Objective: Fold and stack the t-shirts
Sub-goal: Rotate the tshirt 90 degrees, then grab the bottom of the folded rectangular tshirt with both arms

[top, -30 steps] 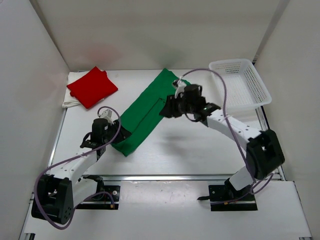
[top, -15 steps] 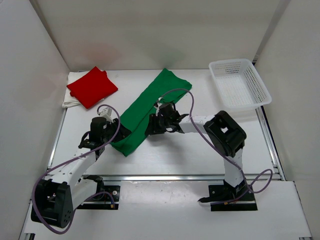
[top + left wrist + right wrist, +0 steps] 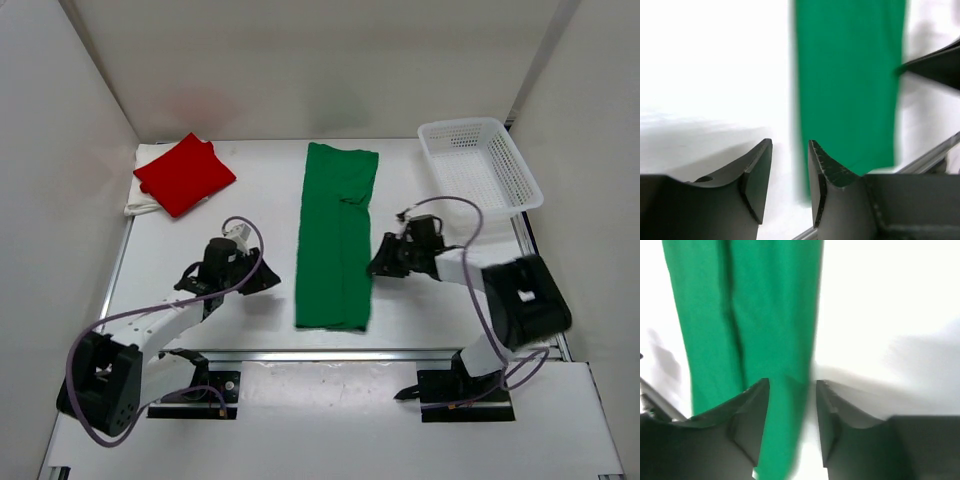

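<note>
The green t-shirt (image 3: 336,240) now lies as a straight strip down the middle of the table (image 3: 250,200), running from far to near. A second ago it lay slanted from near left to far right. The left gripper (image 3: 790,144) has moved right and sits just left of the strip's near half. Its jaws are spread and only bare table shows between them. The right gripper (image 3: 792,384) has come from above the middle of the shirt to its right edge. Its jaws stand apart with green cloth in the gap, but the blur hides whether they pinch it. At the far left, the red t-shirt (image 3: 183,174) rests unmoved on the cream-white t-shirt (image 3: 140,205). The basket (image 3: 522,160) stays far right.
</note>
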Robot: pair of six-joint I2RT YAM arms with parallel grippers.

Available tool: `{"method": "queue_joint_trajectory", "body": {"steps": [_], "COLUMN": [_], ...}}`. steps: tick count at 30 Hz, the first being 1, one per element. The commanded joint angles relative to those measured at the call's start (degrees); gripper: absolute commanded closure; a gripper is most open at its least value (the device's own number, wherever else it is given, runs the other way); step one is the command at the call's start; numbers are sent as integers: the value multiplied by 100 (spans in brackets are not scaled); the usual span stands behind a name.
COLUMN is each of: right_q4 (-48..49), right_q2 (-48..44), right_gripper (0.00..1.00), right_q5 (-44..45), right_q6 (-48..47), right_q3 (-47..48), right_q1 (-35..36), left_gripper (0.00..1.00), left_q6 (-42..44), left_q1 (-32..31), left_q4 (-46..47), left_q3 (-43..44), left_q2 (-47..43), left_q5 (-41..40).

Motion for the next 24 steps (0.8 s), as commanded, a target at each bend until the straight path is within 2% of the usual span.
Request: {"method": "queue_joint_trajectory", "body": {"steps": [1,2,4,6,10,13,17,20,22,24], "right_q4": [-688,-854,-1004,-1363,-2268,-2946,-3010,-2597,-2509,-2421], "right_q2": [-959,-1344,-2152,-2706,-3937,-4449,-4678,-4626,-4539,-4599], "right_gripper": [57,53,52,54,59,59,61,73,83,83], "right_q5": [-152,49,235,568,1332,1887,1563,1116,914,868], "right_q6": [-685,-616,-397,-246,377,685,703,799,826,905], "right_q3": [-500,-710,-1105,-1545,-2003,-1986,-2153,-2347,-2478,-2505], "right_q1": [-320,-329,-329,-382,64,339,58,49,127,198], "left_gripper": [53,51,50,45,39,35,33,33,43,50], "left_q6": [190,252,384,402,236,-141,-555,-644,-653,-671], "left_q1": [-355,-442,-565,-688,-1399,-1856,-2287,-2455,-2604,-2710], "left_q4": [-53,-115,-360,-388,-169,297,991,1133,1098,1089], "left_q3": [221,238,221,134,28,-34,80,317,405,388], "left_q2": [166,175,254,298,693,913,1352,1799,1994,2135], "left_q5": [-103,-190,-218,-183,63,160,301,389,450,460]}}
